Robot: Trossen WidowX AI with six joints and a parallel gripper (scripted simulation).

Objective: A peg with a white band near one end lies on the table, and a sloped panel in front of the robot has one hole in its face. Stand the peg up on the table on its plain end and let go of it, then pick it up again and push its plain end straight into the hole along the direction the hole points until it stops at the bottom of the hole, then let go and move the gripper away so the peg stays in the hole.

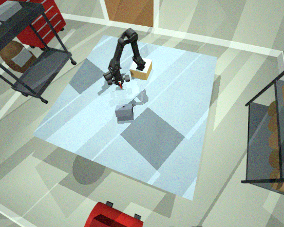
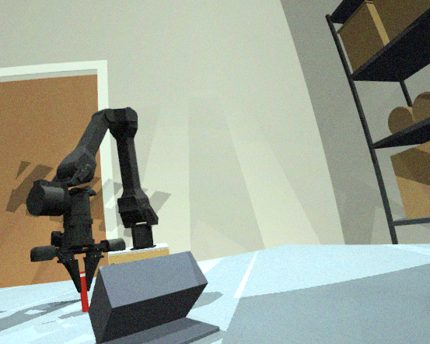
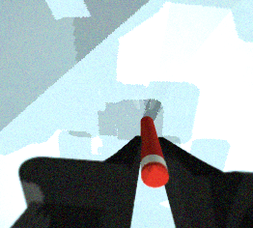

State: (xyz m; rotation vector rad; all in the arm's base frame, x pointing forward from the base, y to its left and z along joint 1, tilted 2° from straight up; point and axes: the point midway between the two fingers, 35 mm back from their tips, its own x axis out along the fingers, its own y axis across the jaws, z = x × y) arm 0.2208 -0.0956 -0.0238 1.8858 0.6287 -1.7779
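Observation:
The red peg [image 1: 120, 86] [image 2: 85, 297] [image 3: 150, 140] is upright, its white-banded end up and its plain end down at the table top. My gripper [image 1: 119, 83] [image 2: 84, 290] [image 3: 149, 141] points down and is shut on the peg, with the fingertips around its middle, below the white band. The grey sloped panel block [image 1: 124, 111] [image 2: 152, 278] stands apart from the peg, farther out from the arm's base. Its hole [image 1: 124, 107] shows as a small dark spot in the top view. The hole is hidden in the exterior view, and the panel is out of the wrist view.
The arm's base stands on a yellow block with a white top [image 1: 142, 74] [image 2: 138, 254], behind and to the side of the gripper. The pale blue table top [image 1: 175, 100] [image 2: 335, 284] carries shadow patches. A dark cart [image 1: 44, 67] and a shelf rack [image 1: 260, 138] stand off the table.

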